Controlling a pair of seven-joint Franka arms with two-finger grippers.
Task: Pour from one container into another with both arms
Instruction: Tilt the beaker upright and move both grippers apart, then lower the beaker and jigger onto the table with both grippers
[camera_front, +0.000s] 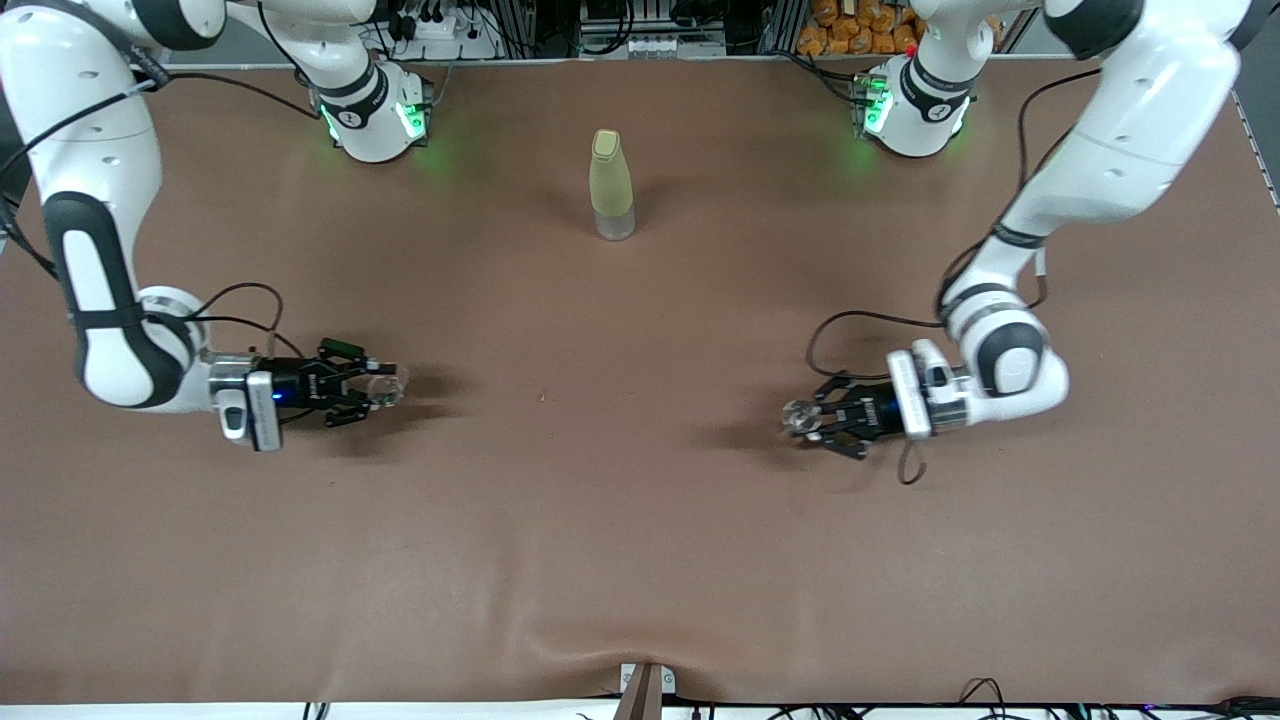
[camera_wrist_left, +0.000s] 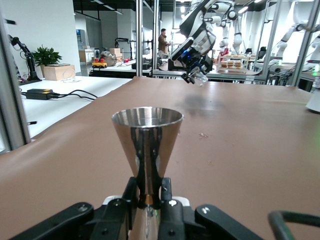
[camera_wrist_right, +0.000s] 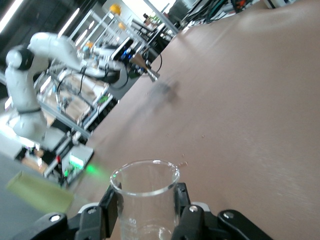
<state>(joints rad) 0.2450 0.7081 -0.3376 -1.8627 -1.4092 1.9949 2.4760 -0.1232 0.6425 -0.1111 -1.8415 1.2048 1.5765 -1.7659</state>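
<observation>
The desk (camera_front: 640, 520) is covered in plain, matte reddish-brown. On it stands a tall pale yellow-green bottle (camera_front: 611, 185) with a clear, greyish base. The tiny hourglass-shaped metal measure (camera_wrist_left: 147, 145) is polished silver, mirroring the brown surface and dark streaks. The tiny clear glass cup (camera_wrist_right: 145, 197) is colourless, with faint white markings on its wall. Both arms are glossy white with black bands, their black fingers (camera_wrist_left: 167, 192) dark throughout; green lights glow at the arm bases.

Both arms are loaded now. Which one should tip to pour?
Right. The right gripper holds the glass cup, the source; the left gripper grips the metal measure upright to receive.
</observation>
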